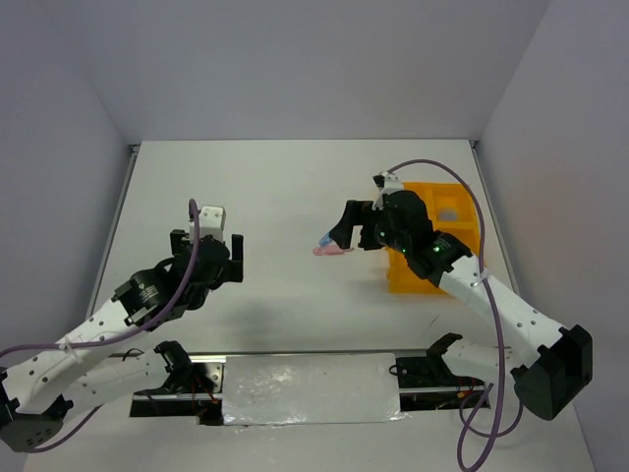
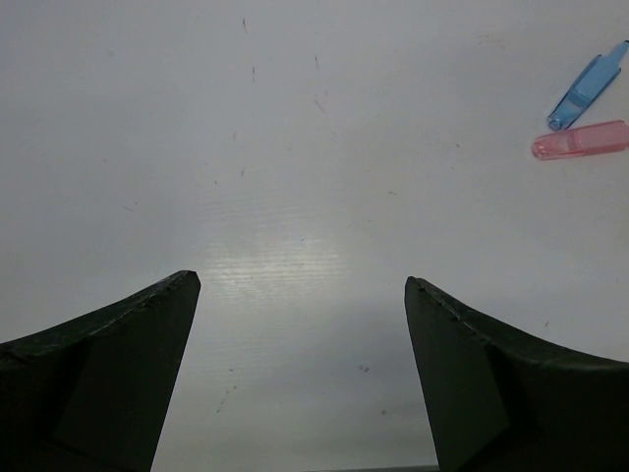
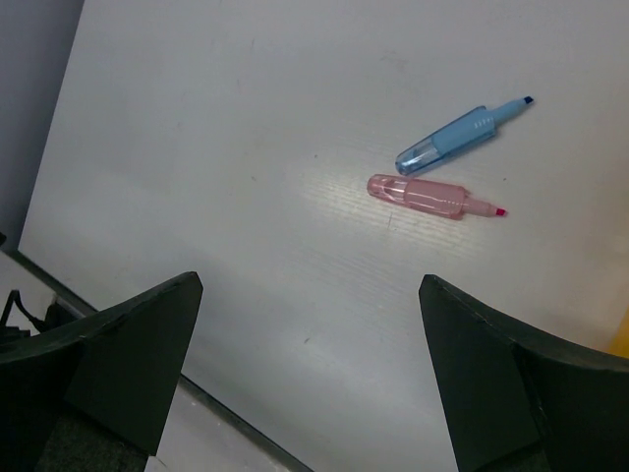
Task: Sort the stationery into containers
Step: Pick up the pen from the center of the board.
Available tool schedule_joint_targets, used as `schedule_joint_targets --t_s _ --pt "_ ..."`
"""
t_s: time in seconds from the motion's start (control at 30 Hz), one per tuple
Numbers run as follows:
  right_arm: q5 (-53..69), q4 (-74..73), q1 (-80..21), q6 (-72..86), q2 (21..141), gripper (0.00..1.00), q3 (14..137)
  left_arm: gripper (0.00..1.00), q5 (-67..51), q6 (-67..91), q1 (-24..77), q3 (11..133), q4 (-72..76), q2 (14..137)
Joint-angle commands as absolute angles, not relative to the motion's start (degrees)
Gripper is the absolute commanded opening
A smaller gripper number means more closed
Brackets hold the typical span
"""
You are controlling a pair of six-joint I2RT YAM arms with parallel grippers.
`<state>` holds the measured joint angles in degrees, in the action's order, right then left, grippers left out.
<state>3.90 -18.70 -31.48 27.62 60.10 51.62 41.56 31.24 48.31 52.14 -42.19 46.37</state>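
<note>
Now: both arms hang over the white tabletop [image 1: 295, 187] with nothing in hand, and I'd say a pick-up comes next.
Left pincer [image 2: 300, 285]: jaws spread wide and empty, only bare tabletop beneath them. It sits well apart from the action.
Right pincer [image 3: 310, 285]: jaws wide and empty too, poised above the two pens, which lie a little beyond its fingertips.
Blue highlighter [image 3: 457, 138]: flat on the tabletop, tip exposed and angled away.
Pink highlighter [image 3: 423, 195]: flat, just beside the blue one. Their blunt ends sit close and their tips fan apart.
Yellow-orange tray [image 1: 413, 280]: just right of the pens, partly hidden behind the right arm in the overhead view. Neither pen is in it yet.
Risk, double grab: the pens lie so close that wide jaws coming down between them could catch both or flick one away.
Risk, slip: they are slim, low and smooth, so a shallow or off-centre pinch may spin the pen out, and going too deep scrapes the tabletop.
Risk, tray: the wrist is close enough to nudge it on the way over.
</note>
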Motion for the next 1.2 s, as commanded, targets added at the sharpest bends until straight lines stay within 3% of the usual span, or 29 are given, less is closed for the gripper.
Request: schedule_joint_targets --t_s 0.0,0.9,1.17 --pt "2.8 -16.9 -34.0 26.5 61.3 1.0 56.7 0.99 40.6 28.9 47.5 52.3 -39.4 45.7" --pt "0.1 -15.3 -35.0 24.7 63.3 1.0 54.7 0.99 31.5 24.9 38.1 51.0 -34.8 42.3" --pt "-4.5 -7.5 -43.4 34.5 60.9 1.0 49.5 0.99 29.9 25.0 39.1 50.2 -34.9 39.6"
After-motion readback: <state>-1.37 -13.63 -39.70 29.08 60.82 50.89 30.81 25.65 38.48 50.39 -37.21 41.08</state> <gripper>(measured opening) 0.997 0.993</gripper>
